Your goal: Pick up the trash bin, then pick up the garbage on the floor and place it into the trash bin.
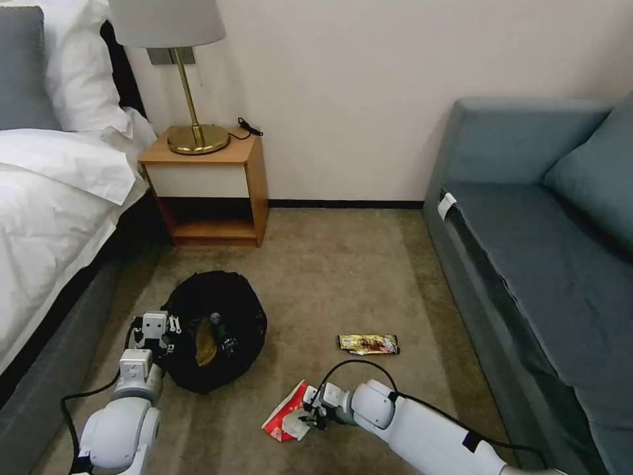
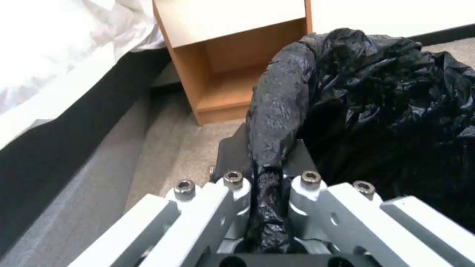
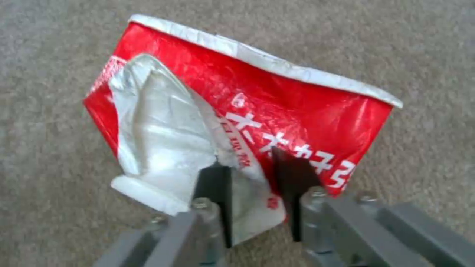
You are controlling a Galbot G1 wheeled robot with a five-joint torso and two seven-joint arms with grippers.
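The trash bin (image 1: 217, 310), lined with a crinkly black bag, stands on the carpet by the bed. A dark bottle (image 1: 223, 335) and a brown paper bag (image 1: 204, 348) lie inside it. My left gripper (image 1: 170, 338) is shut on the bin's left rim, and the left wrist view shows the black liner (image 2: 282, 104) pinched in the left gripper (image 2: 267, 167). The red-and-white crushed carton (image 1: 282, 412) lies on the floor. My right gripper (image 1: 306, 415) is at its edge, and in the right wrist view the gripper (image 3: 250, 167) is closing on the carton (image 3: 277, 107). A brown-gold snack wrapper (image 1: 369, 344) lies farther out on the carpet.
A bed (image 1: 53, 211) runs along the left and a blue-grey sofa (image 1: 541, 264) along the right. A wooden nightstand (image 1: 211, 191) with a brass lamp (image 1: 194, 99) stands against the back wall. Open carpet (image 1: 343, 270) lies between them.
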